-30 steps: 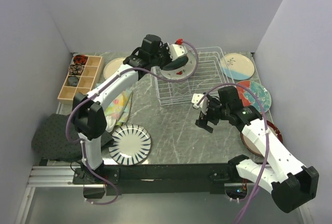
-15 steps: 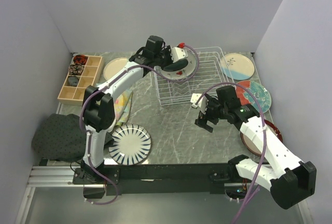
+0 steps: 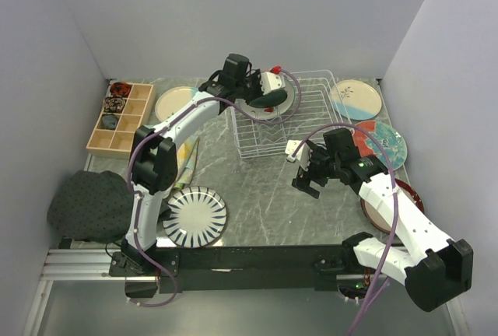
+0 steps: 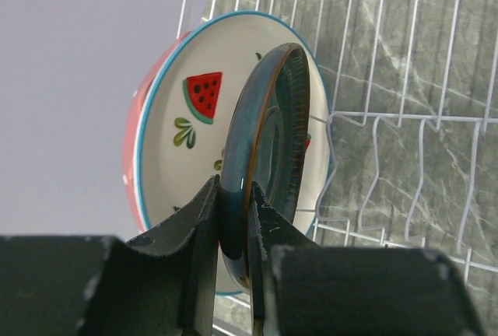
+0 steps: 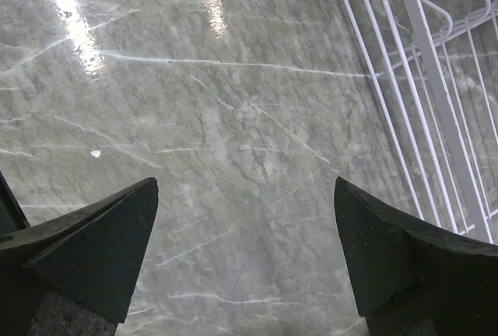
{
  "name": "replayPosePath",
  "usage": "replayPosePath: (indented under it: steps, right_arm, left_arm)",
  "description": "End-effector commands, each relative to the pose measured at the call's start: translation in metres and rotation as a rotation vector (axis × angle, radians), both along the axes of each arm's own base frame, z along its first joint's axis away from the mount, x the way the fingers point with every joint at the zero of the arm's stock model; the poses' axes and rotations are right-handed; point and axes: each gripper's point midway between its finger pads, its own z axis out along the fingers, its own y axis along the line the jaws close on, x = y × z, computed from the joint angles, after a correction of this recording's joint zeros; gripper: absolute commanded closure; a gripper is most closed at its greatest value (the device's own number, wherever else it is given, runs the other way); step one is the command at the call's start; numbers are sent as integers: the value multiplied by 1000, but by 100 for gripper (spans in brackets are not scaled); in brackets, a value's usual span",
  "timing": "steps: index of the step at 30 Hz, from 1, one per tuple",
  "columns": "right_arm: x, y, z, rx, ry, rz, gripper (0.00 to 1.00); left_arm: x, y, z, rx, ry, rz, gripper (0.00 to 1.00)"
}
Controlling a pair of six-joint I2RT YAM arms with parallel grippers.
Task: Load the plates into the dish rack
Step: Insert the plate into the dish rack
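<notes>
Teal plate (image 4: 272,118) | left jaws clamped on its rim, over dish rack (image 3: 307,127) | right jaws wide apart, empty

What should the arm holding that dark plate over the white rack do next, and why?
Probably ease it straight down. The left gripper is shut on the dark teal plate, held on edge beside the watermelon plate in the dish rack. Whether its lower rim sits between the wires is hidden, so letting go now seems risky.
</notes>
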Motion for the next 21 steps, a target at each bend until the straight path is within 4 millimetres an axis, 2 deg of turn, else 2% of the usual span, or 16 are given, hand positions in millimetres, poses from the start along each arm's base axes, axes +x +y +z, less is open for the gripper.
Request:
replayPosePath:
  steps: [1,8,13,21]
  right_arm:
    - [4,-2,-3,-5,-12,-8,0]
    - [5,-2,-3,-9,-14,-9,0]
    - [5,-3,-4,-10,-12,-12,0]
    - [6,-4,-5,-15,-9,-18,0]
  left_arm:
    - [8,-12,35,-74,-90,-30,99]
    - [11,-12,15,-79,-50,-9,98]
    - [14,-10,3,-91,-26,20,91]
    - [17,-13,-3,-128,12,41,82]
